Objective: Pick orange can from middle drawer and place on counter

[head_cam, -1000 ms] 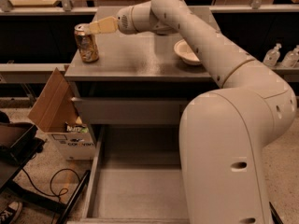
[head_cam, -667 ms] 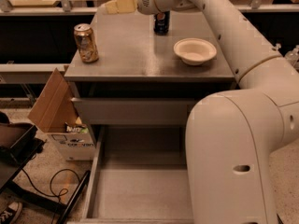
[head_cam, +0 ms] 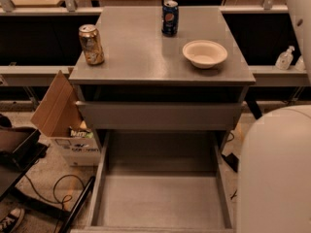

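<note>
The orange can point(head_cam: 91, 44) stands upright on the counter point(head_cam: 146, 57), near its front left corner. The middle drawer point(head_cam: 160, 198) is pulled open below and its grey floor is bare. My gripper is out of view; only parts of the white arm show at the top right point(head_cam: 299, 13) and the lower right point(head_cam: 274, 174).
A dark blue Pepsi can point(head_cam: 170, 17) stands at the counter's back middle. A white bowl point(head_cam: 204, 53) sits on its right side. The top drawer point(head_cam: 160, 114) is slightly open. An open cardboard box point(head_cam: 63, 120) sits on the floor at left, with cables point(head_cam: 43, 188) nearby.
The arm and gripper have drawn away from the orange can, up and to the right, and left the view. The can stays on the counter.
</note>
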Robot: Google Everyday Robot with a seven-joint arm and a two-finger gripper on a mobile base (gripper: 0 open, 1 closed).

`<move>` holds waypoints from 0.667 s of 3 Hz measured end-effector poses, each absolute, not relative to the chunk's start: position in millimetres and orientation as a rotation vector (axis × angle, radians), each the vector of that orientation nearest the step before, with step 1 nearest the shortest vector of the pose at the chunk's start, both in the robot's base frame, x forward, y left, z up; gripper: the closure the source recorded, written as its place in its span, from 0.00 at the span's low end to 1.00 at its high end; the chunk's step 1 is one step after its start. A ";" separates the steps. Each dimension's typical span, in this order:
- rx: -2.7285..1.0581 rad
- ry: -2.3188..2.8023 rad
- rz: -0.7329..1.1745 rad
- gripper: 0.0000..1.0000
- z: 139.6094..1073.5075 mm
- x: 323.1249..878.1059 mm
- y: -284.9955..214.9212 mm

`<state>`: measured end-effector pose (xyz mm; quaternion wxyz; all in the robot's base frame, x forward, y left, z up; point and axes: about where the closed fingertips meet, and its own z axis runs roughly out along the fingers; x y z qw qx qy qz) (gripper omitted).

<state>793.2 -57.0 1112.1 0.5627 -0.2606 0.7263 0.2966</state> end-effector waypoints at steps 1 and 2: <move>-0.446 1.652 0.598 0.00 1162.2 763.6 -117.8; -0.285 1.585 0.455 0.00 1222.4 711.1 -165.0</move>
